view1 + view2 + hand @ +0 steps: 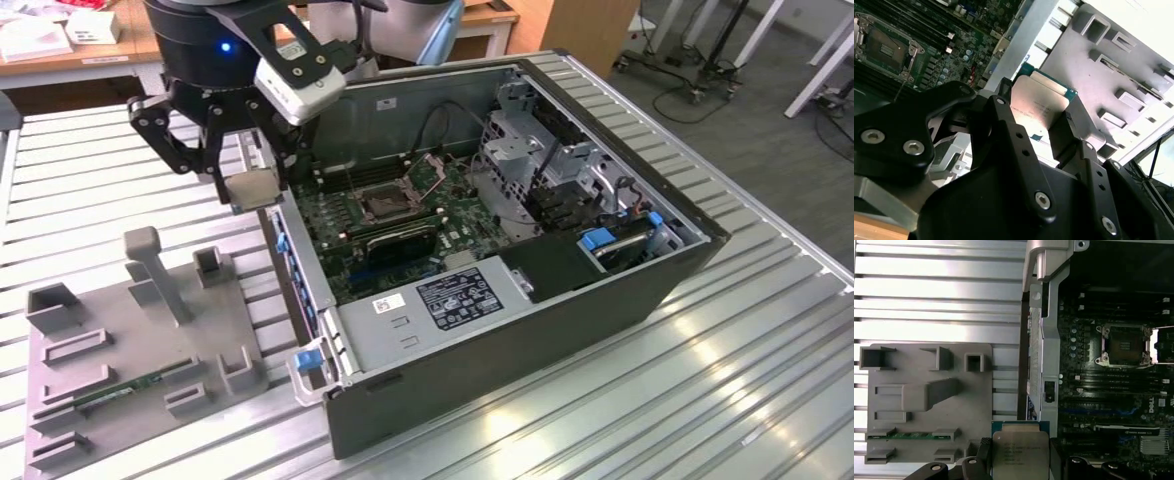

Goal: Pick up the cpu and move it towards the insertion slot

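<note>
Claw (247, 180) gripping cpu (254, 187) above case wall (287, 250), beside tray (120, 400).

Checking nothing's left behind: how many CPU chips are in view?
1: the cpu is clamped in the gripper, above the computer case's edge beside the grey tray.

Exterior high; wrist views downward, close.
</note>
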Controlling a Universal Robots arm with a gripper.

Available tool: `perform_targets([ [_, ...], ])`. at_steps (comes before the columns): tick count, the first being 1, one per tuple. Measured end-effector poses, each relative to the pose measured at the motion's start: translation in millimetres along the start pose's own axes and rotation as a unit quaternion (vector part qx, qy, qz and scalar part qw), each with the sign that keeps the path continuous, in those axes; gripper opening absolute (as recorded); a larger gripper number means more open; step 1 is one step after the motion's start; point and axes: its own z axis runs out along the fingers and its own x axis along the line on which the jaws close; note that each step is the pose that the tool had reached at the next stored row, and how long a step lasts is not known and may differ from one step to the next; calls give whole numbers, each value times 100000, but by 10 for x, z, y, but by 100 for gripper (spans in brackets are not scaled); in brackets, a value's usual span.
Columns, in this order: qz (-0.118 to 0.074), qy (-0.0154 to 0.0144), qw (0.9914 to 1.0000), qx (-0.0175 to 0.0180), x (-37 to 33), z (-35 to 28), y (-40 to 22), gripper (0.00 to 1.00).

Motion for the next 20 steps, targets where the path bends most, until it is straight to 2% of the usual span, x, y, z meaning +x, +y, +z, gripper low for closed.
perform_targets([
  [20, 8, 1, 100000, -2, -293, 0, -6, 54],
])
